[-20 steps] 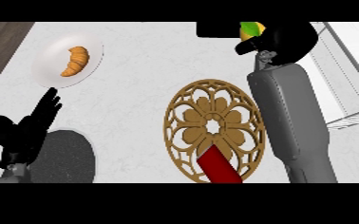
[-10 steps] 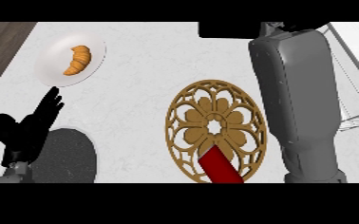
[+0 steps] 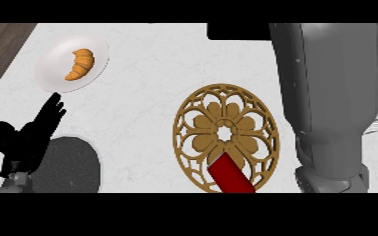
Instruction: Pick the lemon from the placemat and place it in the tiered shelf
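Black left hand (image 3: 33, 135) rests spread at the worktop's (image 3: 148, 80) near left edge. Gold placemat (image 3: 225, 137) carries a red strip (image 3: 231, 176). Farther left, a plate (image 3: 55, 72) holds a croissant (image 3: 80, 64). Right forearm (image 3: 325, 95) reaches beyond the far edge; its hand and the lemon are hidden.

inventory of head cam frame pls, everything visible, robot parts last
plate: 1, white, upper left of counter
croissant: 1, golden brown, on the plate
placemat: 1, round, tan openwork, centre right
red strip: 1, dark red, on the placemat's lower part, running to the view's lower edge
dark grey disc: 1, lower left, partly behind the left hand
counter: 1, pale marble
lemon: not visible
left hand: 1, black, open, fingers up, resting at the left edge
right forearm: 1, grey, reaching up the right side; its hand is out of view
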